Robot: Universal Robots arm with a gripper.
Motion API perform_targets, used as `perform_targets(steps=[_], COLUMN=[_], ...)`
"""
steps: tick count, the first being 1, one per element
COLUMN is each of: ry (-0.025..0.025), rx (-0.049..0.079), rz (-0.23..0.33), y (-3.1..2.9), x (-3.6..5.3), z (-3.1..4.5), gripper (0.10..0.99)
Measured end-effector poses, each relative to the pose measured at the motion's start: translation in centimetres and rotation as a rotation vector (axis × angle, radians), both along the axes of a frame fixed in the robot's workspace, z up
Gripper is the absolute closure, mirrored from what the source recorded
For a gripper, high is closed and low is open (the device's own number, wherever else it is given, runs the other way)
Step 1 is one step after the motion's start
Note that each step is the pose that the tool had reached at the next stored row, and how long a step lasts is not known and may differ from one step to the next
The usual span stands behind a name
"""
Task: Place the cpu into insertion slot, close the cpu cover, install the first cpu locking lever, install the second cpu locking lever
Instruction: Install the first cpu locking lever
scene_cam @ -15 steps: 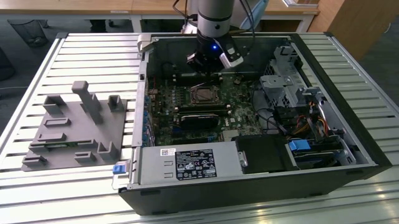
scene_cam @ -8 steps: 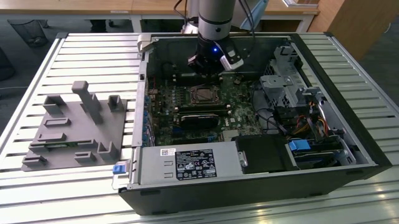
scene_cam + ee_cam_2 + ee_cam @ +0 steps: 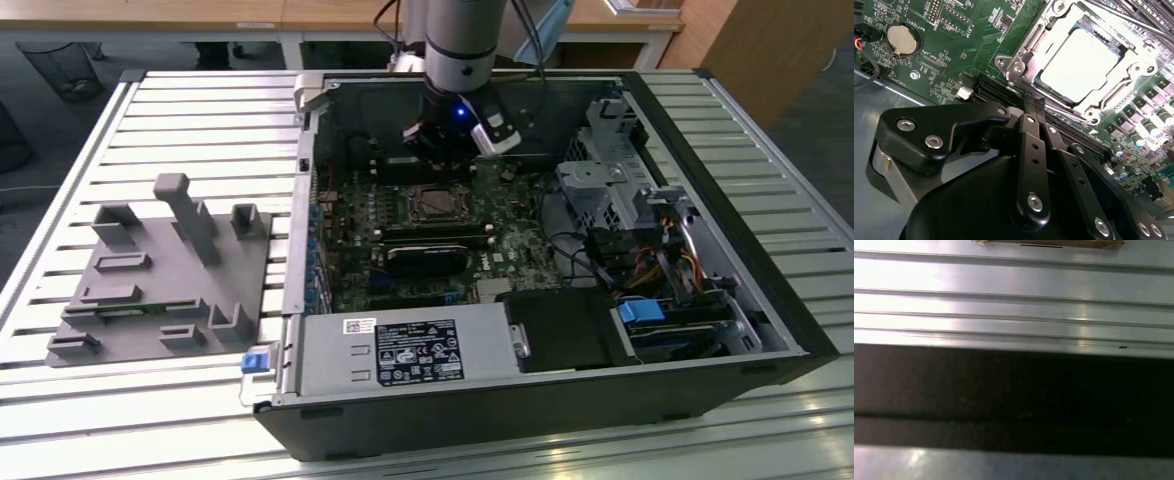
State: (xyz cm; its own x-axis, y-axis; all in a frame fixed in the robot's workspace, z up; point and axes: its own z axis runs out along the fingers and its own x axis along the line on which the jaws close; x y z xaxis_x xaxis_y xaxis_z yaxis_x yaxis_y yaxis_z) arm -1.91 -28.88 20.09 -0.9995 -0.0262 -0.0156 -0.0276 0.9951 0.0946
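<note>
The cpu (image 3: 1079, 62) lies silvery face up in the insertion slot (image 3: 438, 203) on the green board inside the open computer case. The cpu cover (image 3: 1026, 60), a silvery frame with a square window, lies flat around the chip. In the second wrist view my gripper (image 3: 1033, 102) is shut, its two black fingers pressed together with nothing between them. The tips sit right at the socket's edge, beside a long black card slot (image 3: 999, 92). In the exterior view the gripper (image 3: 445, 158) hangs just behind the socket. I cannot tell how the locking levers stand.
The case (image 3: 747, 330) lies open on a slatted aluminium table (image 3: 1014, 305). A black heatsink (image 3: 427, 260) sits in front of the socket, with drive cages and cables (image 3: 627, 210) toward the exterior view's right. A grey fixture (image 3: 160, 270) stands at the exterior view's left. A coin cell (image 3: 902, 39) sits on the board.
</note>
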Motion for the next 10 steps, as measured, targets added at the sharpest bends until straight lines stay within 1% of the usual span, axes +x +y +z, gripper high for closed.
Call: perform_targets(steps=[10], ry=[0.0002], rx=[0.0], rz=[0.0], y=[0.0], x=[0.05], z=[-0.03], gripper=[0.965])
